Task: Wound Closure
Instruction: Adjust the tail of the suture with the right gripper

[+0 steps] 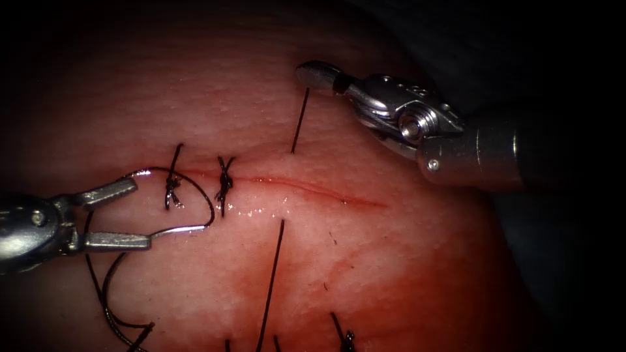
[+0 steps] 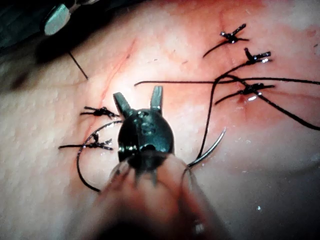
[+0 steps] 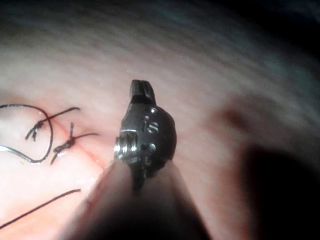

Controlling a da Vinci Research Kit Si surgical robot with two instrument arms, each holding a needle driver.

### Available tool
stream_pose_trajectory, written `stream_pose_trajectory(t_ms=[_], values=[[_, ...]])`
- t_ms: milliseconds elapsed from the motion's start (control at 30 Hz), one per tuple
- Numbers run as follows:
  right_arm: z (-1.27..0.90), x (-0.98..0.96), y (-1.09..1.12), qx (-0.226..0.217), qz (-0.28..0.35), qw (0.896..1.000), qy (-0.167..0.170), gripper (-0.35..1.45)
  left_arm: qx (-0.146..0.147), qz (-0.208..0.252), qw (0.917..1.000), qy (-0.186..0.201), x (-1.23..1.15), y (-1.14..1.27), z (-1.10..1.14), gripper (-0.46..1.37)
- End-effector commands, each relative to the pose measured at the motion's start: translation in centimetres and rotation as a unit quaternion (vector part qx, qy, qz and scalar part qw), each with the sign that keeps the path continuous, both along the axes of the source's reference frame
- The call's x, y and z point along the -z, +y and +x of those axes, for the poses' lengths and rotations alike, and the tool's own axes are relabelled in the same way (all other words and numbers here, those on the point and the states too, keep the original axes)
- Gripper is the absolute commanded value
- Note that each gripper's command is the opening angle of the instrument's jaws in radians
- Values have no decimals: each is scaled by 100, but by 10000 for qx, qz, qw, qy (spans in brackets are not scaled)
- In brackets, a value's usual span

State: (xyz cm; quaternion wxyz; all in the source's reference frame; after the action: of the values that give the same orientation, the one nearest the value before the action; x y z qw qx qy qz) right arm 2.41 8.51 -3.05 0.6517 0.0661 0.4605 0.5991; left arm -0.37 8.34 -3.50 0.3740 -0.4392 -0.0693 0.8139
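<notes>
One needle beside open left end effector

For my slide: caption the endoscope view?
Left tool open beside the needle; right tool shut above the cut.

Beyond the edge of the tissue there was a dark, bluish background in which no detail could be told, and on the tissue lay a thin red fluid that shone wet in small spots.

Endoscope above-front; wrist views close along shafts; all share cut.
</notes>
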Motion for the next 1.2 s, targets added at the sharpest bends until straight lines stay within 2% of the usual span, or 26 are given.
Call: stream_pose_trajectory(t_ms=[33,1200], values=[[0,1,-1,-8,2,10000,-12,-35,-15,6,10000,-18,0,0,0,32],[0,3,-10,10,-35,10000,-20,-35,12,26,10000,-13,3,-4,-4,36]])
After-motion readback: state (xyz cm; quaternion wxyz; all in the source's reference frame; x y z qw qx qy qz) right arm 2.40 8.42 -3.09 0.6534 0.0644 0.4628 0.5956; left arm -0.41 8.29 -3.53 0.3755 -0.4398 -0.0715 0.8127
